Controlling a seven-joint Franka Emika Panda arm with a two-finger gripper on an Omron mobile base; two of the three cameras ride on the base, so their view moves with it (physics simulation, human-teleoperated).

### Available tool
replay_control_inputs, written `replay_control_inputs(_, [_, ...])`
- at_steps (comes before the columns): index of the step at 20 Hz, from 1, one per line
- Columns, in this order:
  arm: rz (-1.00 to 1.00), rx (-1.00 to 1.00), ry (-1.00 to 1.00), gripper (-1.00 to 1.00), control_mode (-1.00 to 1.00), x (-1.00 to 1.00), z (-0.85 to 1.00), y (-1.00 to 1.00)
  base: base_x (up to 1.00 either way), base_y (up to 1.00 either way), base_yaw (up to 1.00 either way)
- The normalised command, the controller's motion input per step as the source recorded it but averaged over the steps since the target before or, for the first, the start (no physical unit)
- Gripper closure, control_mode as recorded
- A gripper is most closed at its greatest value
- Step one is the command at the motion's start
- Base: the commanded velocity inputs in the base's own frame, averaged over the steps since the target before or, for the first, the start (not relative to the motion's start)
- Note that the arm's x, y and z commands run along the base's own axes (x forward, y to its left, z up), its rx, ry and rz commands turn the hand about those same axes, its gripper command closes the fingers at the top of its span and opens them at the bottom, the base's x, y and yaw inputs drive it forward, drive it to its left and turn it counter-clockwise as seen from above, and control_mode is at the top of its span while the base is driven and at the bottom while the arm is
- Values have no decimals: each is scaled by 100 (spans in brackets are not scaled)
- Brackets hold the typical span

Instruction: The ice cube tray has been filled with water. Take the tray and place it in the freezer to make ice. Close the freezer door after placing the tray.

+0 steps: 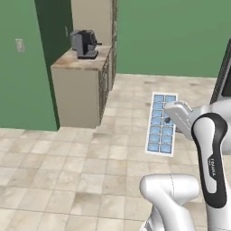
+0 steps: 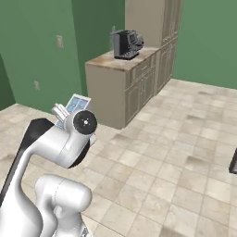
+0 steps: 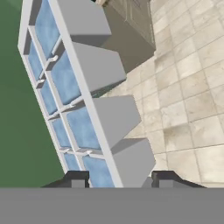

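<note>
The gripper (image 3: pixel 117 178) holds, with fingers well apart, the flat white ice cube tray with light-blue cells (image 1: pixel 161 123), carrying it above the tiled floor (image 1: pixel 67 180), probably toward the freezer.

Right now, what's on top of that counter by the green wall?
A dark coffee machine stands on the counter, toward the back. The bare top in front holds nothing visible; whatever lies behind the machine is covered.
</note>
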Motion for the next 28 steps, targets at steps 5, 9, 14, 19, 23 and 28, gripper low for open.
replay_control_inputs(5, [0,0,0,100,100,0,0,0,0,-9,-39])
replay_control_inputs(9, [0,0,0,100,100,0,0,0,0,-6,-39])
replay_control_inputs(14, [0,0,0,100,100,0,0,0,0,-2,-39])
replay_control_inputs(19, [0,0,0,100,100,0,0,0,6,0,-37])
replay_control_inputs(23, [0,0,0,100,100,0,0,0,11,0,-36])
replay_control_inputs(28, [0,0,0,100,100,0,0,0,7,0,-34])
